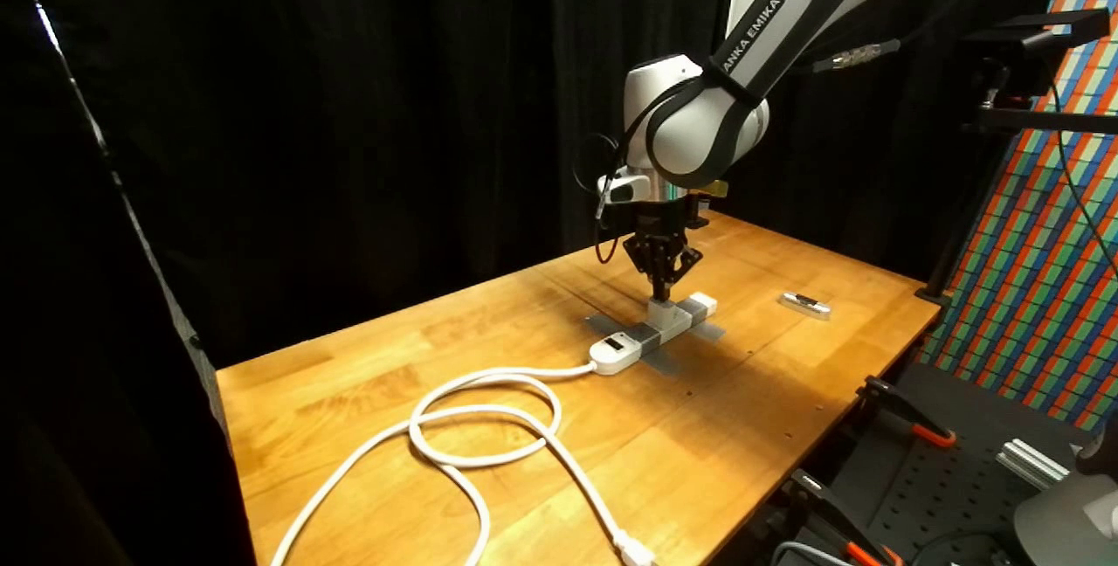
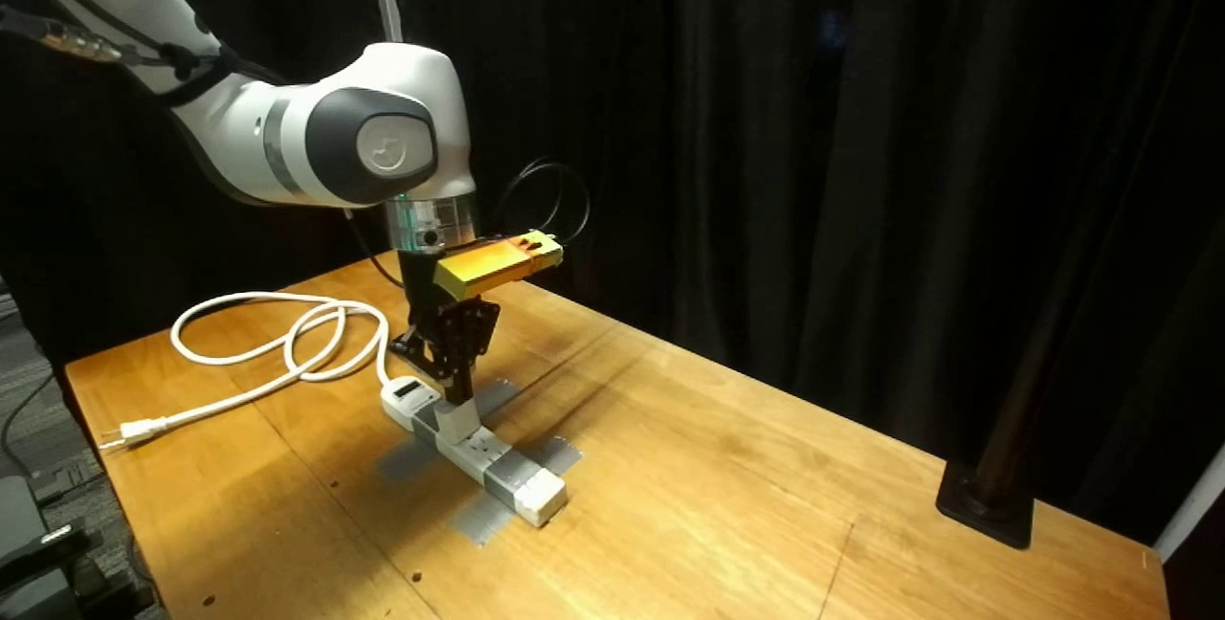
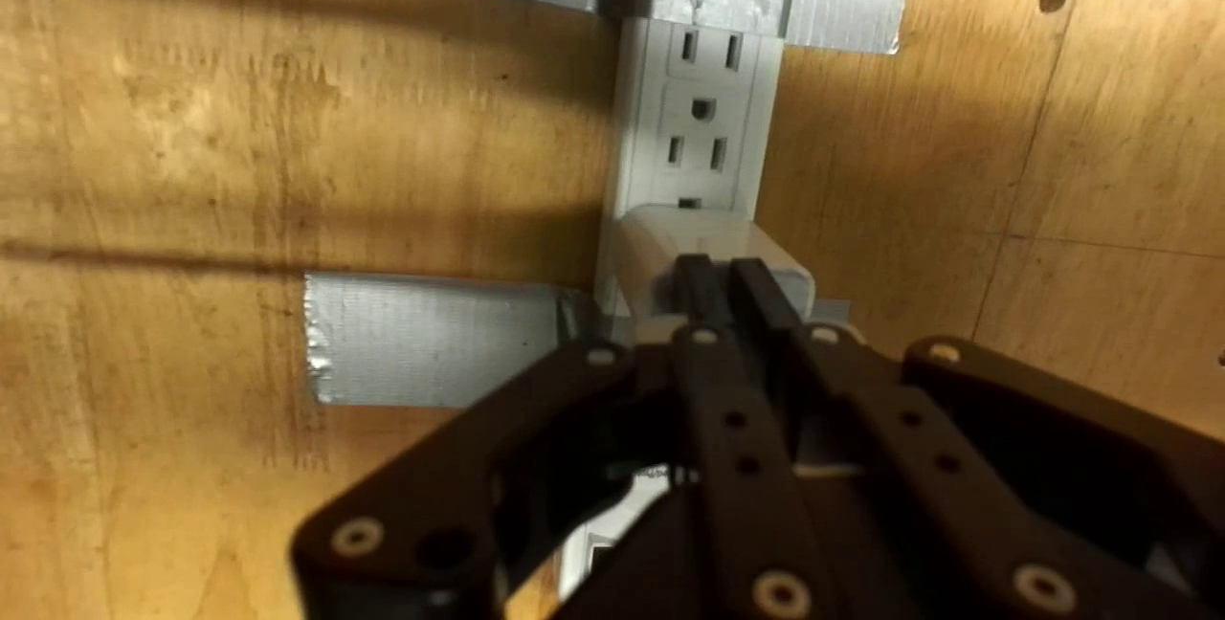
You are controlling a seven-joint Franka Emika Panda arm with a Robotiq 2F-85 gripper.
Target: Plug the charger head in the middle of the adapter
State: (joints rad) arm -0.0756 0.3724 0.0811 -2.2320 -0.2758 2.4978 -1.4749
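Charger head (image 1: 664, 316): small white block, standing on the adapter (image 2: 471, 455), between two bands of grey tape (image 3: 421, 343) and just beside the band at the cord end. Whether its prongs are seated: cannot be told.

Tool (image 3: 729, 274): black; fingers closed together, a narrow slit between them, tips at the block's top.

Tape: ends run out onto the wooden tabletop (image 2: 727, 476) on both sides of the adapter.

Cord (image 1: 472, 463): white, thick, lying in loose loops; ends in a plug (image 2: 144, 428), prongs visible in an exterior view.

Thin item (image 1: 804, 305): silver and dark, on the tabletop, well apart from the adapter; exterior view only.

Clamps (image 1: 908, 413), orange-ended, and a panel (image 1: 1039, 286) patterned red, green and blue: same exterior view.

Post (image 2: 989, 510): square black foot, near a tabletop corner.

Curtain (image 2: 766, 170): black, in both exterior views.

Yellow-cased device (image 2: 498, 264): mounted above the tool.

Sockets: slots clear in the wrist view, where the tool's linkage covers much of the adapter's cord end.

Markings: arm (image 1: 699, 129) lettered "ANKA EMIKA", the start running behind a black strap; round emblem on a joint cap (image 2: 388, 143); fine print on the adapter, wrist view, too small to read.
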